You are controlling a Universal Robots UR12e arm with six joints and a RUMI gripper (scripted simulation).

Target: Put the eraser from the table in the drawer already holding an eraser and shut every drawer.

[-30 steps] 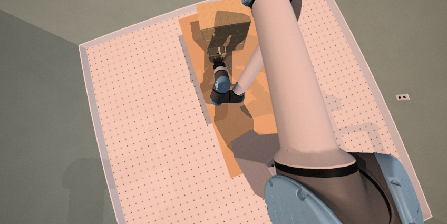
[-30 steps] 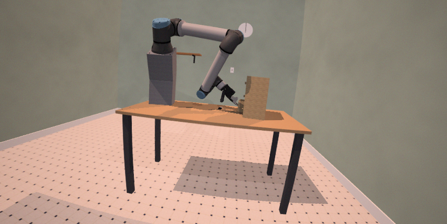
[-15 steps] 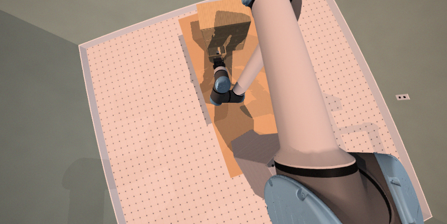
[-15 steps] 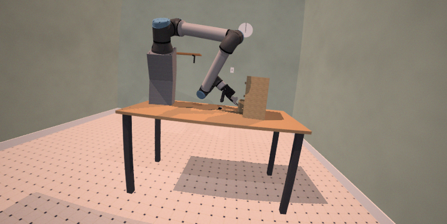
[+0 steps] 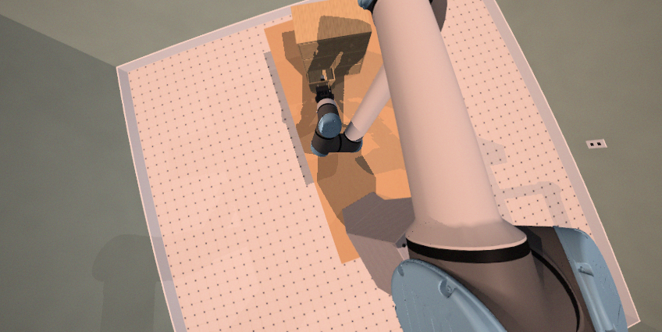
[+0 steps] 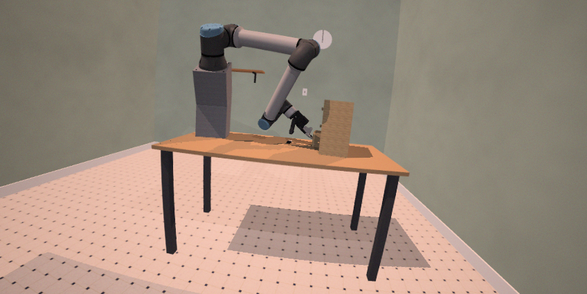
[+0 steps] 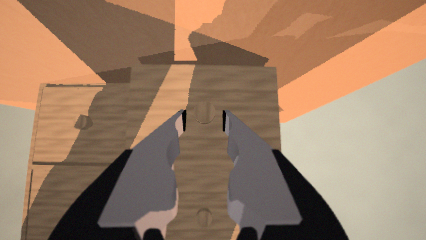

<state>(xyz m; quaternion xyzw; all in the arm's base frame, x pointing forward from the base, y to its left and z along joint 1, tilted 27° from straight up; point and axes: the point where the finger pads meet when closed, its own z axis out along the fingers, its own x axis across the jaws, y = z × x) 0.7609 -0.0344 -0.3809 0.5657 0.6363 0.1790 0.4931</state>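
The wooden chest (image 6: 336,127) stands upright near the far end of the table. Its lowest drawer (image 6: 316,139) is pulled a little way out, which also shows in the top view (image 5: 320,76). My gripper (image 7: 204,111) is at this drawer's front, one finger on each side of its round knob (image 7: 204,112). The fingers are open, with a small gap on each side of the knob. The gripper also shows in the side view (image 6: 306,131). A small dark object, likely the eraser (image 6: 288,142), lies on the table just before the chest. What the drawers hold is hidden.
Other knobs on the chest show in the wrist view: one below the fingers and one to the left (image 7: 82,121). The grey robot pedestal (image 6: 212,101) stands at the table's other end. My arm hides part of the table in the top view.
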